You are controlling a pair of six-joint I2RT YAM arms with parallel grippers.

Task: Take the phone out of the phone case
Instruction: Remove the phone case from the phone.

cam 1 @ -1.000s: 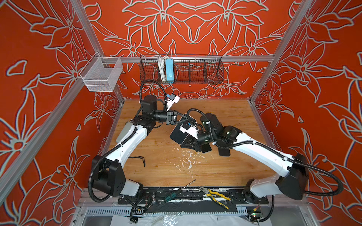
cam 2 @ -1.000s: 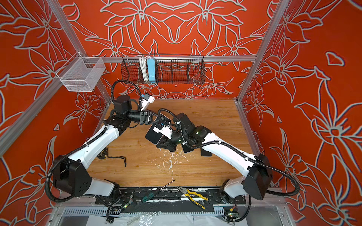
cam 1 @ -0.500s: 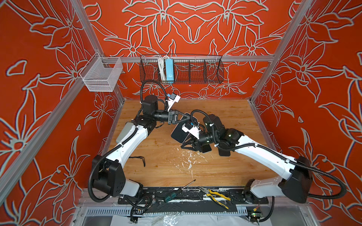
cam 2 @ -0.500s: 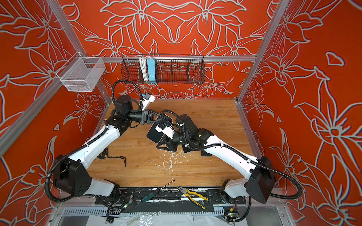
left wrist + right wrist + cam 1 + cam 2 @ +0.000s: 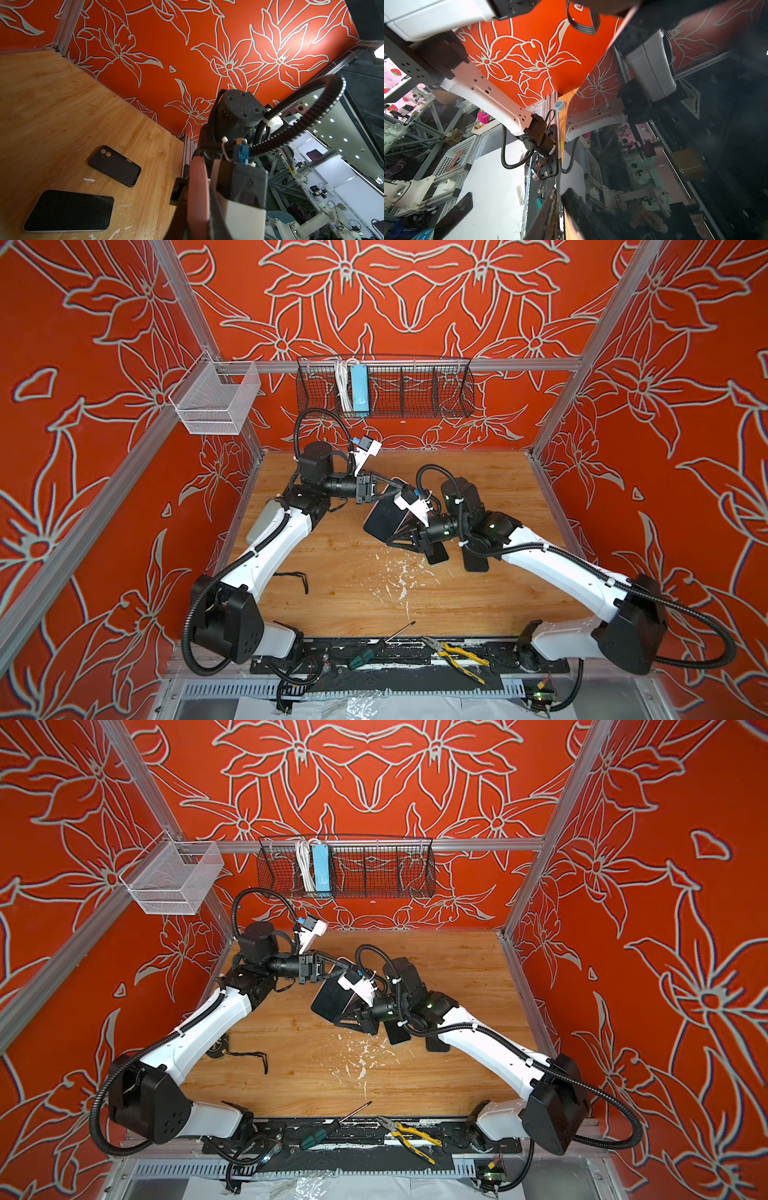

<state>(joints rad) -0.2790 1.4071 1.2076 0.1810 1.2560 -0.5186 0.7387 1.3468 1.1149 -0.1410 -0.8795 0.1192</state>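
A phone [image 5: 384, 518] with a glossy black screen hangs tilted above the middle of the wooden table, seen in both top views [image 5: 332, 998]. It sits in a pink phone case, whose edge [image 5: 197, 182] shows in the left wrist view. My left gripper [image 5: 397, 488] is shut on that pink edge at the phone's far end. My right gripper [image 5: 395, 537] is at the phone's near edge. In the right wrist view its fingers [image 5: 548, 214] stand a little apart on either side of the screen's edge [image 5: 559, 145]. Whether they press on it is unclear.
A second black phone [image 5: 68, 209] and an empty black case [image 5: 115, 165] lie on the table below my right arm. A black cord [image 5: 293, 576] lies near the left arm. A screwdriver [image 5: 374, 649] and pliers [image 5: 455, 653] rest on the front rail. Wire baskets [image 5: 384, 385] hang on the back wall.
My right gripper has risen slightly and turned a little at the phone's near edge and its jaws have parted a little. The left gripper and the phone have barely moved.
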